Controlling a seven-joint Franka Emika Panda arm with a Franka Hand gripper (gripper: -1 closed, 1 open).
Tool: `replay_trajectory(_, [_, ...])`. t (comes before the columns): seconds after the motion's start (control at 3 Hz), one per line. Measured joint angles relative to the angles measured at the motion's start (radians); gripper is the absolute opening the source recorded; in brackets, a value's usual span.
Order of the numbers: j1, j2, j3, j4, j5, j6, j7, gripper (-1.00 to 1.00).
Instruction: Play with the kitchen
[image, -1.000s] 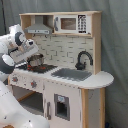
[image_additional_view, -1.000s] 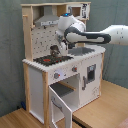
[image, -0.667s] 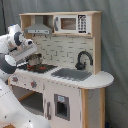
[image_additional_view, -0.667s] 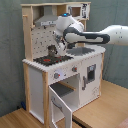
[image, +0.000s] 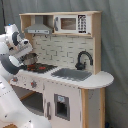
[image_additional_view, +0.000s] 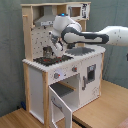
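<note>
One arm: Franka over the toy kitchen (image_additional_view: 65, 75)
Gripper (image_additional_view: 50, 49): closed
Stovetop (image_additional_view: 52, 60): directly below gripper
Sink (image: 71, 74): off to the first exterior view's right

— Where is the arm (image_additional_view: 95, 35)?
— It reaches in from the second exterior view's right, across the kitchen (image_additional_view: 60, 75), with the gripper (image_additional_view: 49, 50) low over the stovetop (image_additional_view: 51, 60) at the left.
— And the oven door (image_additional_view: 62, 106)?
— Hanging open, swung out toward the near side, above the wooden floor (image_additional_view: 100, 107).
</note>
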Motion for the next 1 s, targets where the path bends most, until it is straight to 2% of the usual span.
replay_trajectory(0.33, [-0.045,-0.002,0.083,0.019,0.0,0.034,0.004,-1.0])
replay_trajectory(0.67, [-0.114,-0.004,0.149,0.051,0.0,0.057,0.004,-1.0])
replay_trajectory(1.0, [-0.137,-0.007,0.164,0.062,0.0,0.058,0.004,-1.0])
